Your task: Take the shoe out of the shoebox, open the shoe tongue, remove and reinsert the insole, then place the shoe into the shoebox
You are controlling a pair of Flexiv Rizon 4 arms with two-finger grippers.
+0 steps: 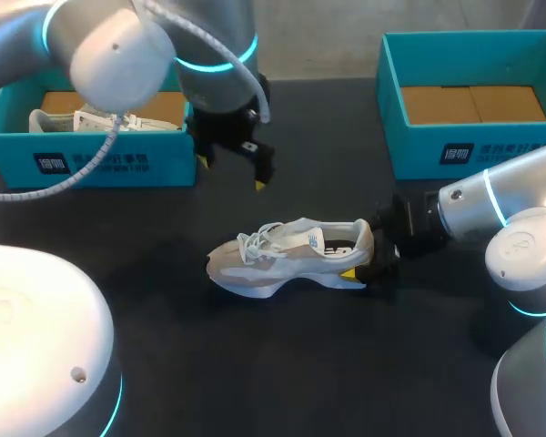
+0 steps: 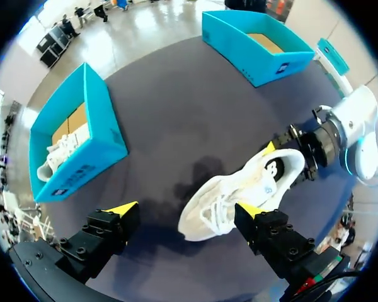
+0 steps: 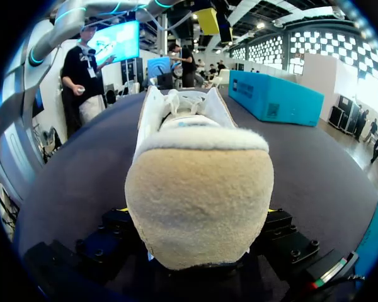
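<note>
Left fingers (image 1: 229, 173): spread wide, holding nothing, hovering above the desk (image 1: 164, 364), just far of the shoe (image 1: 282, 259). Shoe: upright on its sole mid-desk, toe left. Probably light; upper soft, sole and heel stiffer; I judge the tongue is best pinched at its top edge. Right fingers (image 1: 364, 257): clamped on both sides of the heel.

Right jaws mostly hidden behind shoe (image 3: 198, 207) heel; left arm (image 1: 118, 55) covers part of left shoebox (image 1: 155, 164).
</note>
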